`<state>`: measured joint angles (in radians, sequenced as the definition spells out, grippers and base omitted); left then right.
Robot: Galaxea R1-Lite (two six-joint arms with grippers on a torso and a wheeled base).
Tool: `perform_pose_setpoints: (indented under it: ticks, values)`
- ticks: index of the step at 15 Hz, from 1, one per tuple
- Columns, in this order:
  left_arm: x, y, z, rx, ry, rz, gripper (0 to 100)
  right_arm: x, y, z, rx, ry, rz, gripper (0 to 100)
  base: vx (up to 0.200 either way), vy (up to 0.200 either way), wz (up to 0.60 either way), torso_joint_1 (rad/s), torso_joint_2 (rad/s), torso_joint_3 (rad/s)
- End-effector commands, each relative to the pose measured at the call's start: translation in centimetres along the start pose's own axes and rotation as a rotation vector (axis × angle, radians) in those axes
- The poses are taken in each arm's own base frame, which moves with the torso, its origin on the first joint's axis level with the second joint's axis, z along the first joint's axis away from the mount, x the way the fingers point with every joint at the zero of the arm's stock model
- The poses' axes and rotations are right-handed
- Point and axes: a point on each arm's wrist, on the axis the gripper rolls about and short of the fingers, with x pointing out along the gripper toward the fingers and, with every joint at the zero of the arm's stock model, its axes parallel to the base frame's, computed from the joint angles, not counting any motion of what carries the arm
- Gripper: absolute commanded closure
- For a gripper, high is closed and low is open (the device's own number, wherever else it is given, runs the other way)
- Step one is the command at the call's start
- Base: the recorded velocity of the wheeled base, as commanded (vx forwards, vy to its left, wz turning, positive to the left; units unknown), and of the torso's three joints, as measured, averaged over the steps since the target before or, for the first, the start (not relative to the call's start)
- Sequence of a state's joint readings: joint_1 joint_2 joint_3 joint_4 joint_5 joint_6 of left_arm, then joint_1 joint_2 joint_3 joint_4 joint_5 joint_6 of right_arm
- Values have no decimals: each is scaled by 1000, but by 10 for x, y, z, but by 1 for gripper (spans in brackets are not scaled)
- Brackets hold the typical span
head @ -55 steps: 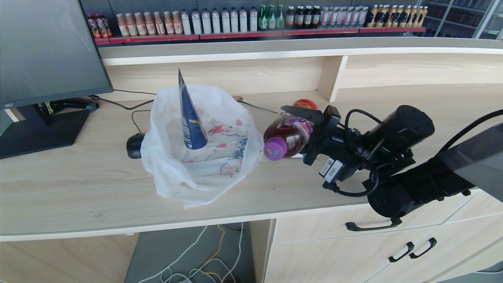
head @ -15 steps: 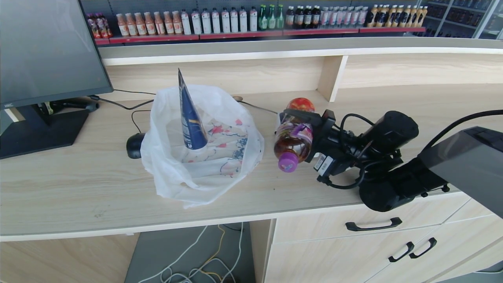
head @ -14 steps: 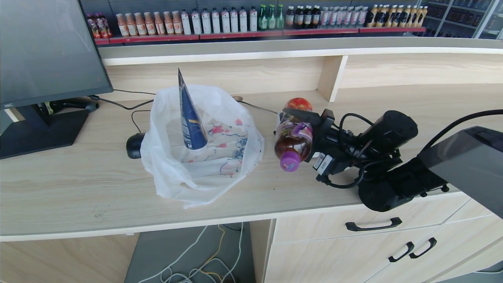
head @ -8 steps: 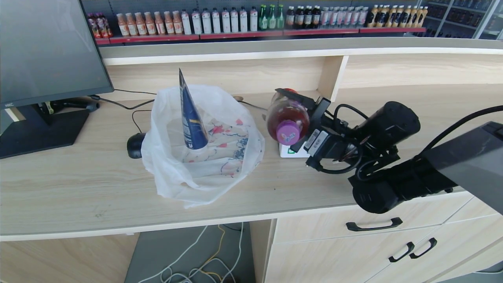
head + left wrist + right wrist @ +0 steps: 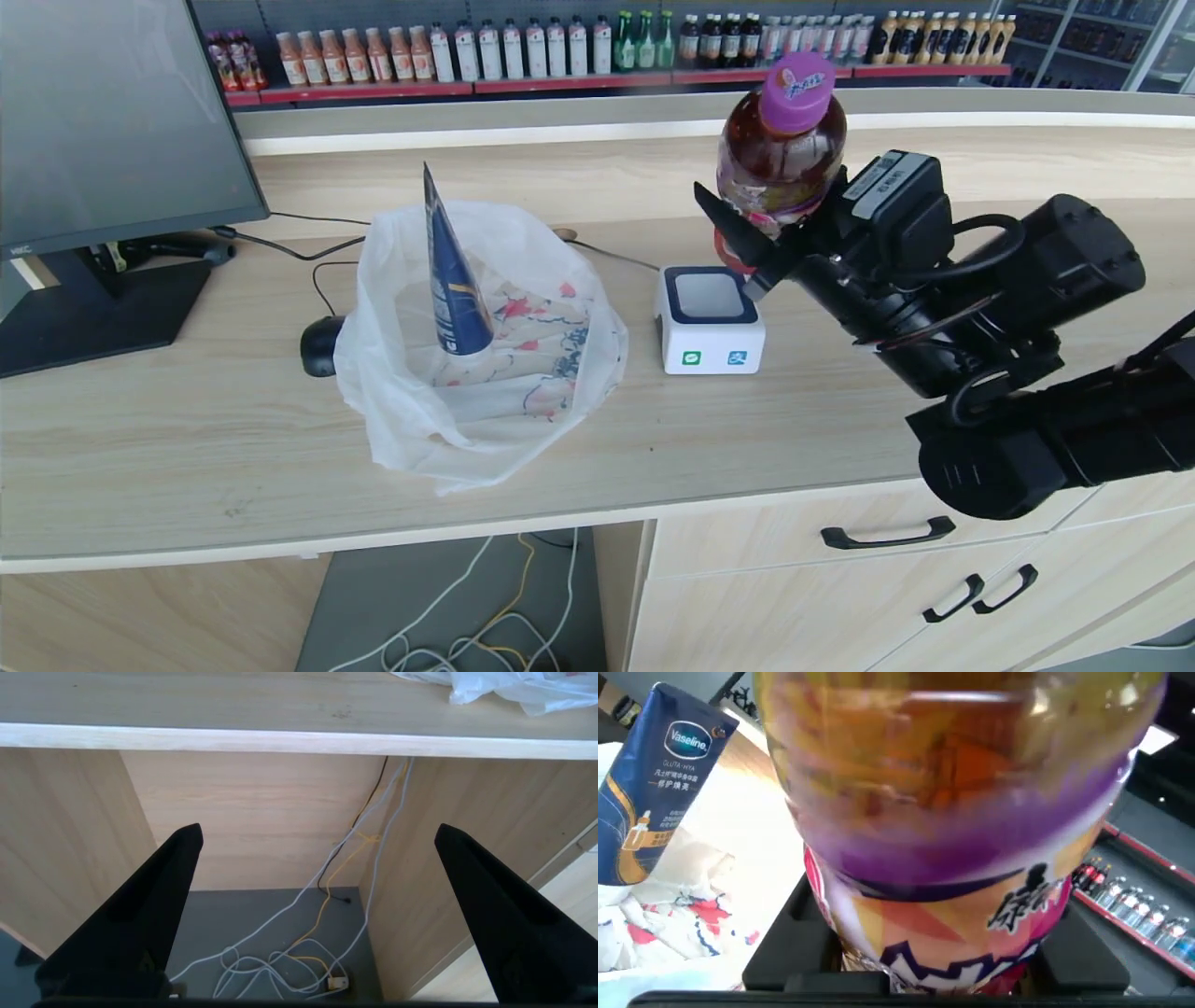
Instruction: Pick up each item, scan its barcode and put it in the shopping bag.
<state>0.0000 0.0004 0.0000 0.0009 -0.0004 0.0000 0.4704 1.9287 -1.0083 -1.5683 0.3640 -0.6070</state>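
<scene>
Up came the bottle (image 5: 780, 149): half a second before, it had hung tipped low over the scanner (image 5: 709, 322), cap towards me and hiding the white box; now it stood cap-up, well above the scanner and a little to its right, and the scanner's window lay bare.

From the head view, the right hand (image 5: 761, 224) was clamped round the bottle's lower body. The shopping bag (image 5: 392, 373) sat open on the bench (image 5: 187, 439) just left of the scanner, with a blue tube (image 5: 453, 280) already standing in it.

From the left wrist view, the left hand (image 5: 318, 831) hung with its fingers wide apart and nothing between them, in front of the bench edge and well away from the scanner, looking at cables (image 5: 308, 943) on the floor.

From the right wrist view, the bottle's label loomed close in the clamp, the tube and bag beyond it.

By my reckoning one item was bagged. Whether the bottle's scan had registered I could not tell; it had not yet gone into the bag.
</scene>
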Motion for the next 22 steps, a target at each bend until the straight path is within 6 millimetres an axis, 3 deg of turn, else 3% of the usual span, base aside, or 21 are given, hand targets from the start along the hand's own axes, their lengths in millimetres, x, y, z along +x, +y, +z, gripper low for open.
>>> perform_pose_setpoints:
  ticks: [1, 3, 5, 8, 12, 16, 22]
  values:
    - [0, 0, 0, 0, 0, 0, 0, -18, -15, 16, 74, 28, -30, 100, 0, 0, 0, 0, 0, 0]
    - [0, 0, 0, 0, -1, 0, 0, -34, -31, 21, 122, 58, -67, 100, 0, 0, 0, 0, 0, 0]
    - [0, 0, 0, 0, -1, 0, 0, -45, -47, 31, 241, 118, -246, 100, 0, 0, 0, 0, 0, 0]
    - [0, 0, 0, 5, 0, 0, 0, -54, -47, 33, 378, 159, -360, 100, 0, 0, 0, 0, 0, 0]
    - [0, 0, 0, 5, 0, 0, 0, -76, -26, 22, 502, 277, -359, 100, 0, 0, 0, 0, 0, 0]
    - [0, 0, 0, 5, 0, 0, 0, -96, -25, 15, 494, 358, -386, 100, 0, 0, 0, 0, 0, 0]
    - [0, 0, 0, 3, -1, 0, 0, -93, -43, 17, 458, 321, -436, 100, 0, 33, 0, 1, 1, 0]
